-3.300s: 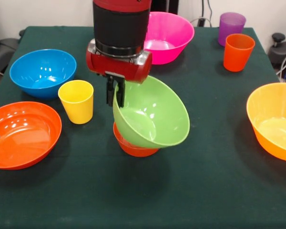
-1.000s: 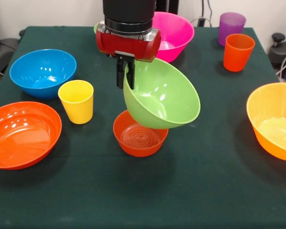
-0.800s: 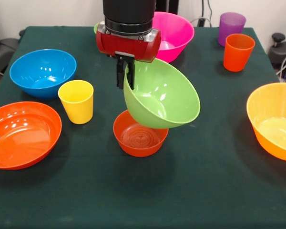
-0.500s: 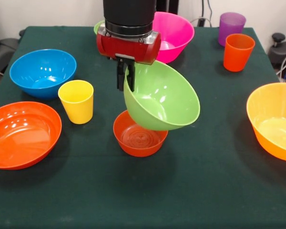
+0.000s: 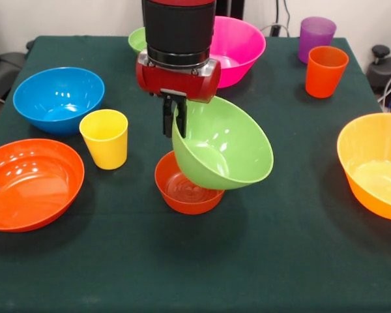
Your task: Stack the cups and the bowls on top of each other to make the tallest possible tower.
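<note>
My gripper [image 5: 174,120] is shut on the rim of the medium green bowl [image 5: 225,153], which hangs tilted toward the camera. Its underside sits low over the small red-orange bowl [image 5: 182,192] at the table's middle; I cannot tell whether the two touch. The yellow cup [image 5: 105,137] stands to the left of them. The orange cup [image 5: 325,70] and purple cup [image 5: 315,37] stand at the far right. A small green bowl [image 5: 137,39] peeks out behind the arm at the back.
A blue bowl [image 5: 57,99] and a shallow orange bowl [image 5: 29,182] lie at the left. The large pink bowl [image 5: 238,45] is behind the arm. A large yellow-orange bowl [image 5: 375,163] sits at the right edge.
The arm first lifted the green bowl up off the red-orange bowl and shifted it right. In the last half second it has come down again toward the red-orange bowl.
</note>
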